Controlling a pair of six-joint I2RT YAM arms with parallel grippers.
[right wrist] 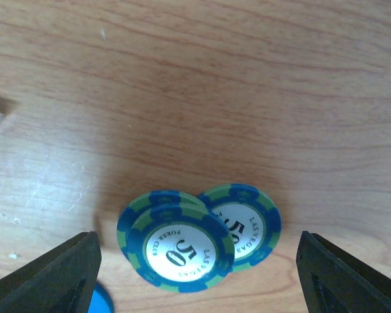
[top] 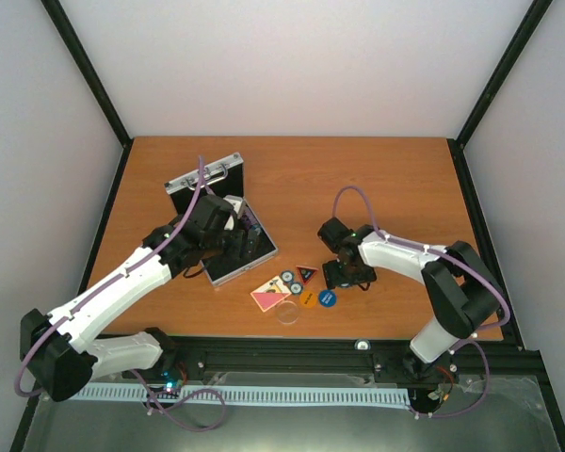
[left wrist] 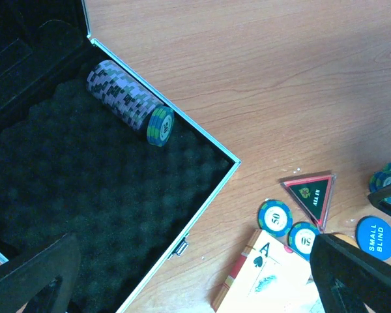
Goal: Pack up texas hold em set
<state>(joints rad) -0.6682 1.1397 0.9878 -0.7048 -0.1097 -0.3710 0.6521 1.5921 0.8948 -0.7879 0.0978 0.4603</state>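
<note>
left hand (left wrist: 192,277) spread over case (left wrist: 212,145), chip roll (left wrist: 127,103) inside | right hand (right wrist: 195,264) spread above three chips (right wrist: 199,238) on desk (right wrist: 247,78) | deck (top: 268,298) at case's 5 o'clock

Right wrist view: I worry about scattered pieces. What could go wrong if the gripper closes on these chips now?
1. The chips overlap unevenly rather than stacking squarely, so the open right gripper might pinch only one and push the others away.
2. In the case, the chip roll lies on its side on foam; dropping more chips beside it could knock it apart.
</note>
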